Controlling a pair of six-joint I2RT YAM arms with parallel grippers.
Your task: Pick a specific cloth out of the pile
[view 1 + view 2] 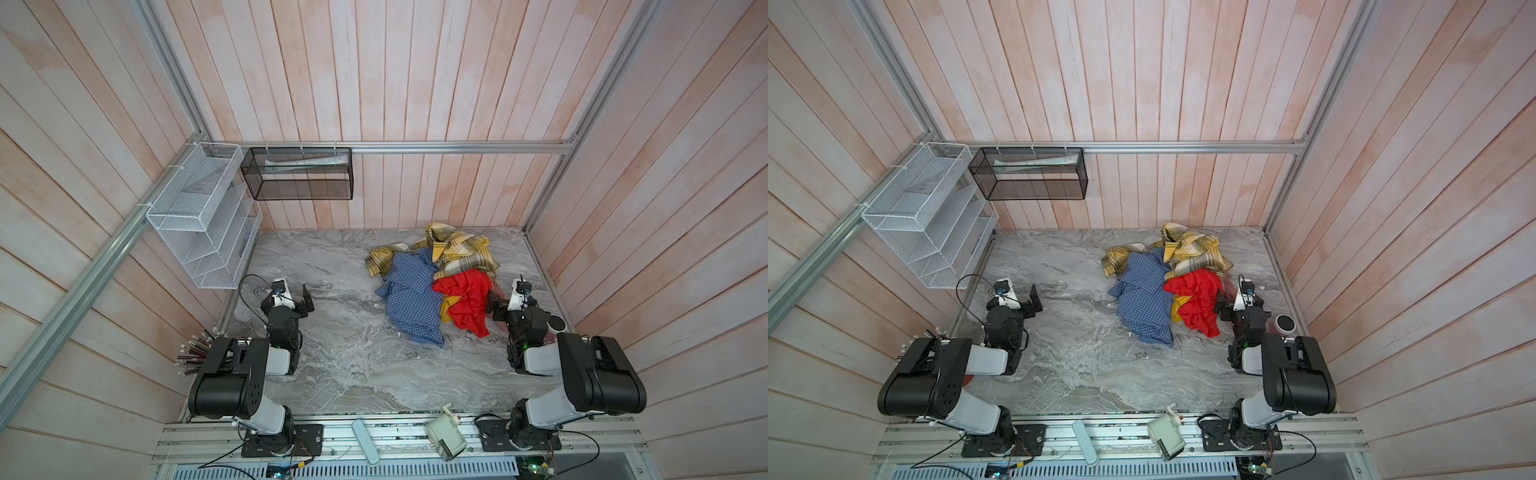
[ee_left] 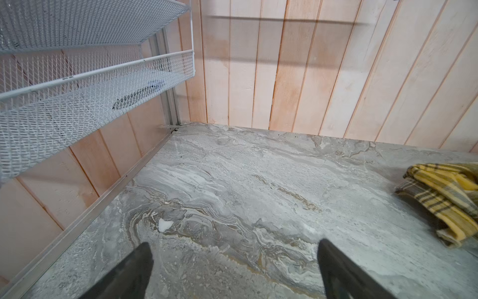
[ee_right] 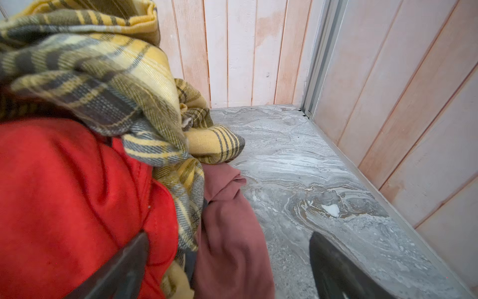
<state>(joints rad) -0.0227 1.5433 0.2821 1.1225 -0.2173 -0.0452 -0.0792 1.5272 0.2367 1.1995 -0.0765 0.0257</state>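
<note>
Top views, one red cloth [image 1: 465, 296], one pile [image 1: 457, 249] of four other fabrics, two pairs of jaws, both wide.

No readable text, labels or numbers.

In both top views the pile [image 1: 432, 270] sits right of centre by the back wall, the cloth [image 1: 465, 297] on its lower-right edge, right gripper [image 1: 491, 305] just beside, left gripper [image 1: 307, 300] well apart at left.
</note>
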